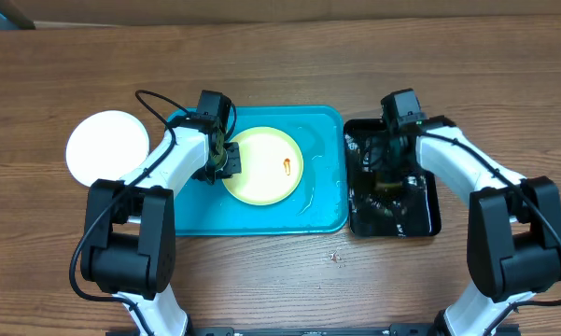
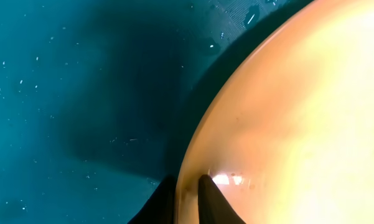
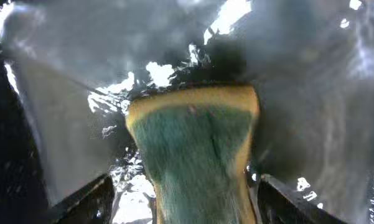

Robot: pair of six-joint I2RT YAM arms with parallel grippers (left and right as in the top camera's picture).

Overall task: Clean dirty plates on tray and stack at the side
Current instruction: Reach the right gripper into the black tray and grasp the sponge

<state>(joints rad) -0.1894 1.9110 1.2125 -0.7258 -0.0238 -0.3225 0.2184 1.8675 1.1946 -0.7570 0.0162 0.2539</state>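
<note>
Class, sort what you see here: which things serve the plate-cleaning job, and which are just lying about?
Job: yellow-green plate, turquoise tray, white plate at the side, sponge, black tray.
Lying about: only small specks on the table.

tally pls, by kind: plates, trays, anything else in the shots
Plates: 2 (white plate beside the blue tray, yellow plate on it)
Trays: 2 (blue tray, black tray)
Sponges: 1 (sponge in the black tray)
Total: 5
Cannot tell whether the white plate hides another under it.
</note>
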